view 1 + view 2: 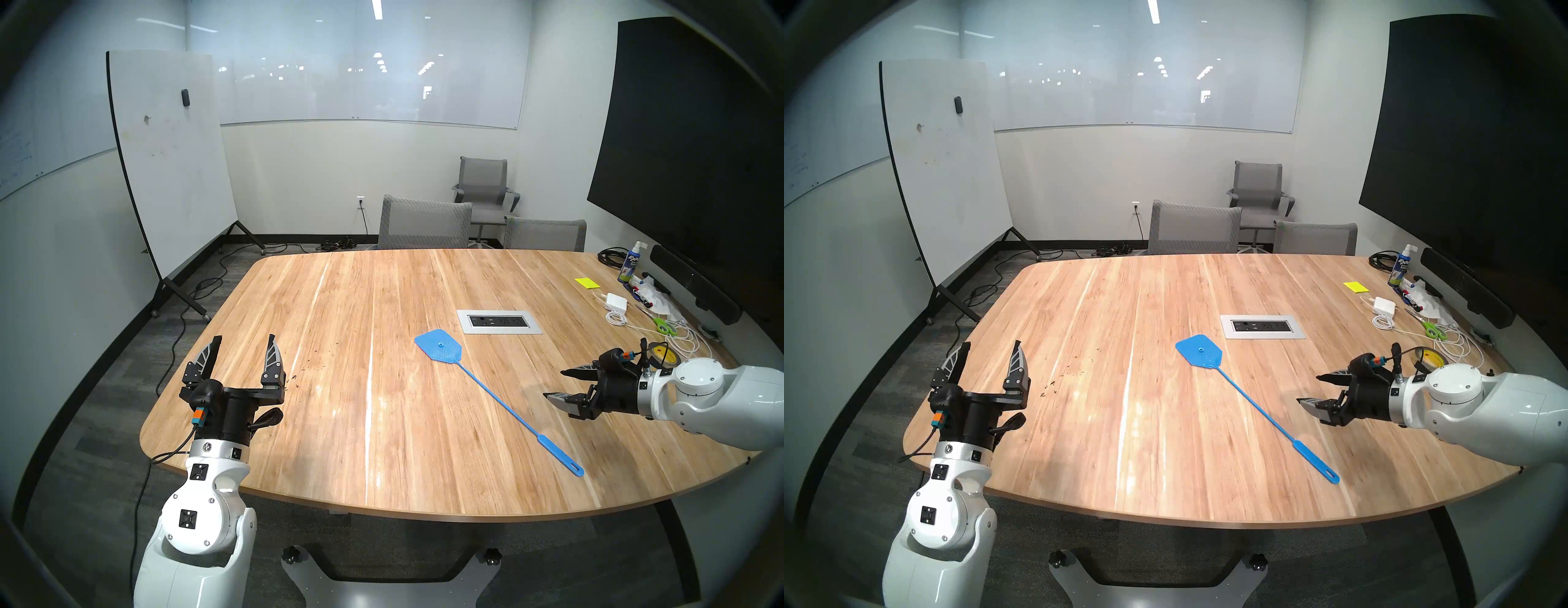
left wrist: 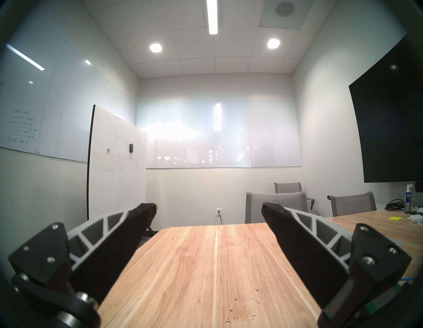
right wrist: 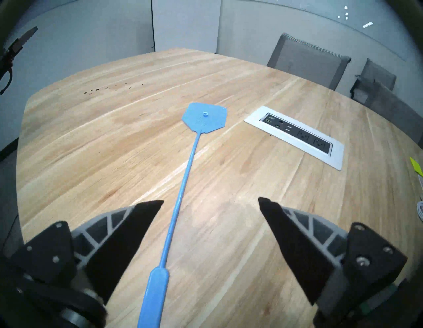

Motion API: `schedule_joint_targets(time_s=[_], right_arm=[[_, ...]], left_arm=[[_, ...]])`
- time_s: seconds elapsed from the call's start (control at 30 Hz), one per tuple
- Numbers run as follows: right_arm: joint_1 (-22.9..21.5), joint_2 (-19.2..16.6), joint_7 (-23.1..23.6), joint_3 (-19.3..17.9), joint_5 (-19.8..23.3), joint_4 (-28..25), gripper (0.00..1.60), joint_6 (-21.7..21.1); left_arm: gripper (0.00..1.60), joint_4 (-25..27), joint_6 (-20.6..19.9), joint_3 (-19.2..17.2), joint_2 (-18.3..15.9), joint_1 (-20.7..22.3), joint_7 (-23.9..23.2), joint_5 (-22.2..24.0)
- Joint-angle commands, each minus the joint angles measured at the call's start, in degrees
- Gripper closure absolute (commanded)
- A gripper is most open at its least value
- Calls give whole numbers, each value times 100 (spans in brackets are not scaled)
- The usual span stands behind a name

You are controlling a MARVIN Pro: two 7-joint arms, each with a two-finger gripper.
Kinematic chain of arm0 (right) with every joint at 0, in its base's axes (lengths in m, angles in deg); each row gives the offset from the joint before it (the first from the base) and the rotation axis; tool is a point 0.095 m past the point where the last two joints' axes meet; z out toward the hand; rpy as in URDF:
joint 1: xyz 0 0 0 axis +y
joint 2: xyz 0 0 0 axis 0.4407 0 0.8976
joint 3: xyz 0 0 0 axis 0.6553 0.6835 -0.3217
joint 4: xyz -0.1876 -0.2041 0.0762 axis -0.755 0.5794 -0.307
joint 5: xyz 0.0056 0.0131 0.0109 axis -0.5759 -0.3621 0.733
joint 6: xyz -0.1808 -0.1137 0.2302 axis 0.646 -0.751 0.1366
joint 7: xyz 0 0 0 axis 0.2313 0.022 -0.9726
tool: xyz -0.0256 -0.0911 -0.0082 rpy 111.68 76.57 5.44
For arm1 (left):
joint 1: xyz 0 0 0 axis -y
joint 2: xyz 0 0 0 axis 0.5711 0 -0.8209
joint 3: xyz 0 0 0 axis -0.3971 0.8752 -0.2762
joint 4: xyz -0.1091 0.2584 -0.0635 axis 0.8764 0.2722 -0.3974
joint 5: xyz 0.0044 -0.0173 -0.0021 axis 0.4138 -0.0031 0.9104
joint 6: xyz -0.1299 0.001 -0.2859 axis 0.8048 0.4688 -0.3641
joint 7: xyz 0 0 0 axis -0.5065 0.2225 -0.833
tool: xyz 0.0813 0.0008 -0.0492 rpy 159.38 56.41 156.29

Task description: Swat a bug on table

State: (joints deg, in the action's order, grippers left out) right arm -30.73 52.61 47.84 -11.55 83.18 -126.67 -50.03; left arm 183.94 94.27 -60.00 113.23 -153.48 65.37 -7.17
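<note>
The bug shows as a scatter of tiny dark specks (image 1: 297, 384) (image 1: 1043, 395) (image 3: 91, 92) on the light wood table (image 1: 382, 276), near its left side. My left gripper (image 1: 245, 344) (image 2: 208, 208) hovers just left of those specks, open and empty, fingers pointing away from me. A blue fly swatter (image 1: 438, 345) (image 3: 204, 118) lies flat mid-table, its handle (image 1: 560, 456) running toward the front right edge. My right gripper (image 1: 555, 384) (image 3: 210, 201) is open and empty, a little to the right of the handle and above the table, pointing left.
A silver outlet panel (image 1: 499, 321) is set into the table behind the swatter head. Clutter fills the right side: charger (image 1: 616, 302), green scissors (image 1: 662, 326), yellow note (image 1: 586, 282), spray bottle (image 1: 632, 263), white cables. Grey chairs (image 1: 424, 223) line the far edge.
</note>
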Motion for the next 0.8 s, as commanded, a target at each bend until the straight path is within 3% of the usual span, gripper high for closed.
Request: schedule_joint_targets(time_s=[0.0, 0.33, 0.37, 0.4, 0.43, 0.5, 0.57, 0.63, 0.67, 0.77], right_arm=[[85, 0, -598, 90, 72, -166, 0, 586], [239, 0, -1783, 364, -32, -398, 0, 1621], [283, 0, -2116, 435, -92, -451, 0, 1931], [283, 0, -2144, 446, -106, -461, 0, 1945], [324, 0, -2555, 531, -224, -534, 0, 2249], [290, 0, -2303, 501, -194, -497, 0, 2062], [295, 0, -2362, 517, -222, -506, 0, 2113], [355, 0, -2950, 626, -410, -600, 0, 2536], [329, 0, -2763, 621, -396, -565, 0, 2463], [359, 0, -3251, 741, -630, -633, 0, 2827]], left_arm=[[0, 128, 33, 9, -1, -17, -7, -6], [0, 148, 33, 8, 0, -32, -7, -7], [0, 152, 33, 8, 0, -36, -7, -7], [0, 154, 32, 8, 0, -38, -7, -7], [0, 161, 32, 8, 0, -43, -7, -7], [0, 163, 31, 8, 0, -46, -7, -7], [0, 165, 31, 8, 0, -48, -7, -7], [0, 171, 30, 8, -1, -53, -7, -7], [0, 174, 29, 8, -1, -56, -7, -7], [0, 182, 27, 7, -1, -64, -7, -7]])
